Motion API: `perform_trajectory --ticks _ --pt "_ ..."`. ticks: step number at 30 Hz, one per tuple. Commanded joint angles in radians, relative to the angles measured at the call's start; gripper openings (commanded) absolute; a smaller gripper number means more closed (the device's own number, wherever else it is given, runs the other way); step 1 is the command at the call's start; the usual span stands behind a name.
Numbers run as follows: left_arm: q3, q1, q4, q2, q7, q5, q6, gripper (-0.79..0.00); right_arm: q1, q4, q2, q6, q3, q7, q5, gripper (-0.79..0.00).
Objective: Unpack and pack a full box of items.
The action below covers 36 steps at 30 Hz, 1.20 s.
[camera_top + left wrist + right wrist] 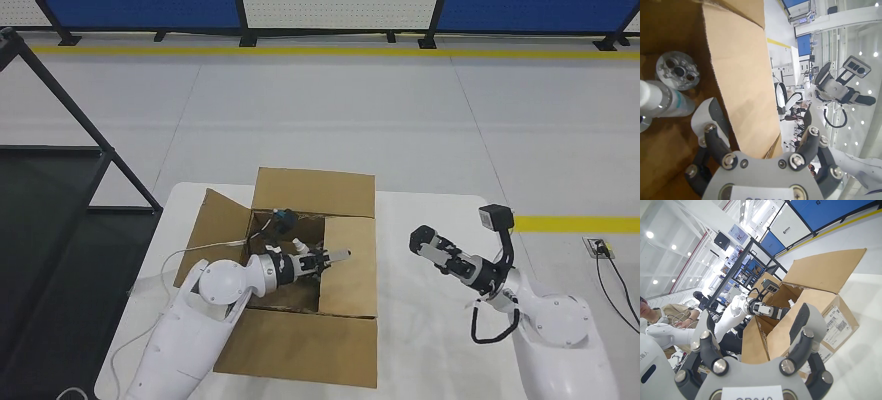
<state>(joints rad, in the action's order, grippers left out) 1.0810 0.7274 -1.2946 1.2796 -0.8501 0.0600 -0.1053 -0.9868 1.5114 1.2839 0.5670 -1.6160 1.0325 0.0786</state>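
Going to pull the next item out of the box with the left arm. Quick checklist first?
1. Left gripper open: ok.
2. Its path to the items free: not ok, the side flap stands between its jaws.
3. Items in sight: ok, white bottle and metal disc sit inside the box.
4. Right gripper open and apart from the box: ok.
5. Bare table beside the box for setting down: ok.
6. Further items underneath: cannot tell.

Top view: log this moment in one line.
left gripper open, astride wall of brown cardboard box | right gripper open, above white table
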Motion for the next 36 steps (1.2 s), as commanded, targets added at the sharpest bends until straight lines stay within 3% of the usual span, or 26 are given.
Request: perform_trajectory --ticks 1,13,23,29,36 --pt "0.002 0.017 -0.016 0.0 0.011 -0.019 -0.019 0.0 0.002 -0.001 -0.004 0.0 0.004 -0.003 0.002 0.0" --pt "0.051 0.091 -0.15 -0.018 0.039 0.003 -0.042 0.0 0.009 -0.001 -0.024 0.019 0.032 -0.008 0.021 0.0" --pt "0.04 0.136 -0.353 -0.025 0.094 0.093 0.001 0.0 -0.039 0.012 -0.05 0.076 -0.022 -0.02 0.082 0.0" --pt "-0.019 0.092 -0.404 -0.013 0.129 0.138 0.05 0.0 -0.092 0.014 -0.069 0.119 -0.085 -0.008 0.152 0.0" --pt "-0.144 -0.02 -0.348 0.021 0.155 0.165 0.104 0.0 -0.161 0.011 -0.089 0.161 -0.168 -0.03 0.211 0.0"
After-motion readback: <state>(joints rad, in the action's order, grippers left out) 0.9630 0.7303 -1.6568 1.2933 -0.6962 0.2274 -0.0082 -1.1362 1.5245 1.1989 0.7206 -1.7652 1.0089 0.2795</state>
